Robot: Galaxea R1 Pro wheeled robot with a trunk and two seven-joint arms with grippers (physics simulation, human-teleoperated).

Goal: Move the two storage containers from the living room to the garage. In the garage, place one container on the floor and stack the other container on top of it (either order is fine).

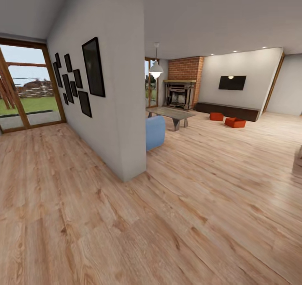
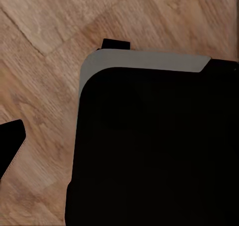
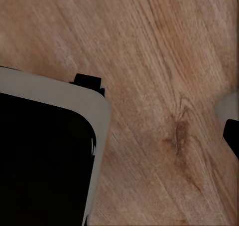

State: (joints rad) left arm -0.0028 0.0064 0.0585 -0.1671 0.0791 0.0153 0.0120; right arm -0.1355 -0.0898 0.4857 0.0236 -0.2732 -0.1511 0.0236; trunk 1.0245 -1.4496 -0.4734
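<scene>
Far off at the right of centre in the head view, two orange-red storage containers sit on the light wood plank floor (image 1: 201, 201) of the living room: one (image 1: 216, 116) nearer the fireplace (image 1: 180, 94), the other (image 1: 235, 122) just beside it to the right, both in front of a long dark low cabinet (image 1: 228, 111) under a wall-mounted television (image 1: 232, 82). A grey-topped low table (image 1: 172, 113) stands left of them, beneath a white pendant lamp (image 1: 156, 69). A blue sofa end (image 1: 155, 132) pokes out from behind a white partition wall (image 1: 109, 108) hung with black frames (image 1: 93, 66). Each wrist view looks down on plank flooring past a dark robot body panel (image 2: 154, 151); whether either claw is apart or together, I cannot tell.
</scene>
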